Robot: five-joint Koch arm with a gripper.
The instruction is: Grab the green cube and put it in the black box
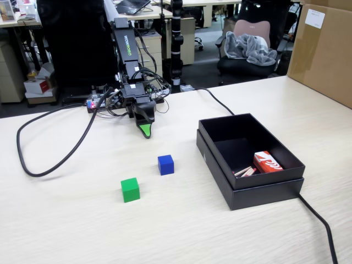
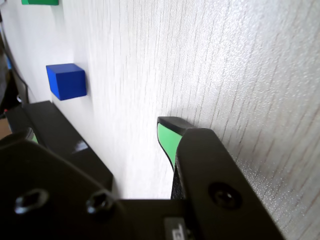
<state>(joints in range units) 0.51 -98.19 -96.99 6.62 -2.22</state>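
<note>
The green cube (image 1: 130, 190) rests on the pale wooden table, left of centre in the fixed view; only a sliver of the green cube (image 2: 40, 2) shows at the top edge of the wrist view. Right of it stands the black box (image 1: 250, 190), upright and uncovered. My gripper (image 1: 145, 130) hangs behind both cubes with its green tip close to the tabletop, well short of the green cube. In the wrist view my gripper (image 2: 100, 116) is open, with bare table showing between the jaws and nothing held.
A blue cube (image 1: 165, 164) (image 2: 66, 81) sits between my gripper and the green cube. Inside the box lie a red and white pack (image 1: 267, 162) and some sticks. A black cable (image 1: 49, 143) loops at the left, another cable (image 1: 319, 220) trails from the box. A brown carton (image 1: 324, 49) stands at the far right.
</note>
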